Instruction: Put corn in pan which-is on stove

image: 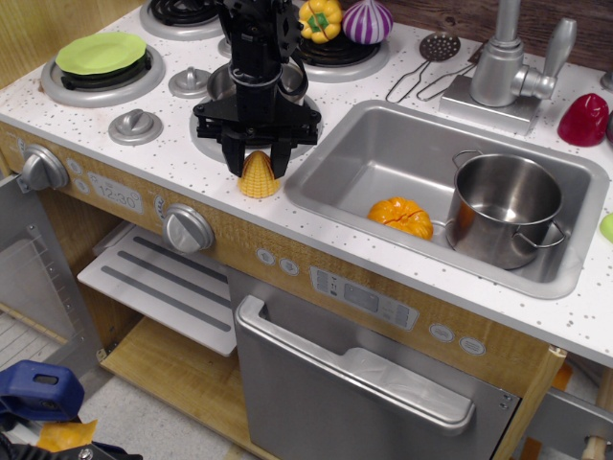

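Yellow corn [259, 176] stands point-up at the front edge of the stove [144, 153], close to the sink's [335, 182] front-left corner. The gripper [257, 161] straddles its tip, fingers narrowed on both sides; whether they already pinch it I cannot tell. A firm, centred squeeze low on the cone seems wise, then a straight lift back to the pan [222, 81], mostly hidden behind the arm.

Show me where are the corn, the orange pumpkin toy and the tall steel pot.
corn [259, 178]: main camera view, on its lower kernel rows.
orange pumpkin toy [401, 216]: main camera view, on its top.
tall steel pot [503, 225]: main camera view, on its side wall.
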Controlling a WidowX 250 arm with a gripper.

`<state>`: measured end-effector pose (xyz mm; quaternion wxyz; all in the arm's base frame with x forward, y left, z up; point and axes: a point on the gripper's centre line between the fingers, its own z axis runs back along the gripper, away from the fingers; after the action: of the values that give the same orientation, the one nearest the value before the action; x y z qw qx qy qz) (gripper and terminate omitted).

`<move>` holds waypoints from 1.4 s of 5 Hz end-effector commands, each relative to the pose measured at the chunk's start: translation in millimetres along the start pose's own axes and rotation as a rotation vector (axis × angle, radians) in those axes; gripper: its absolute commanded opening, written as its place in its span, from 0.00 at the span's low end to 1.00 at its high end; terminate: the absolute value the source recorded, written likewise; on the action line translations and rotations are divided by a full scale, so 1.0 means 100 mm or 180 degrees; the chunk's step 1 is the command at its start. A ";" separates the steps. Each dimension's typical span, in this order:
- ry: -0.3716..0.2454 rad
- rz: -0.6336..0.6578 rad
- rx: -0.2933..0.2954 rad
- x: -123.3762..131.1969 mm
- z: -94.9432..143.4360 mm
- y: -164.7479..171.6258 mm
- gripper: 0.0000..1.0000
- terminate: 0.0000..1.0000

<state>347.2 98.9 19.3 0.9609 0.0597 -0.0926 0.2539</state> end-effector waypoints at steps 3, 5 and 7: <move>-0.0641 -0.0332 0.0627 0.51 0.95 0.09 0.00 0.00; -0.0879 -0.0709 0.0594 0.87 0.95 0.14 0.00 0.00; -0.0817 -0.0813 0.0230 1.07 0.63 0.09 0.00 0.00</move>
<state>417.4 142.8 70.1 0.9724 0.1136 -0.1592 0.1269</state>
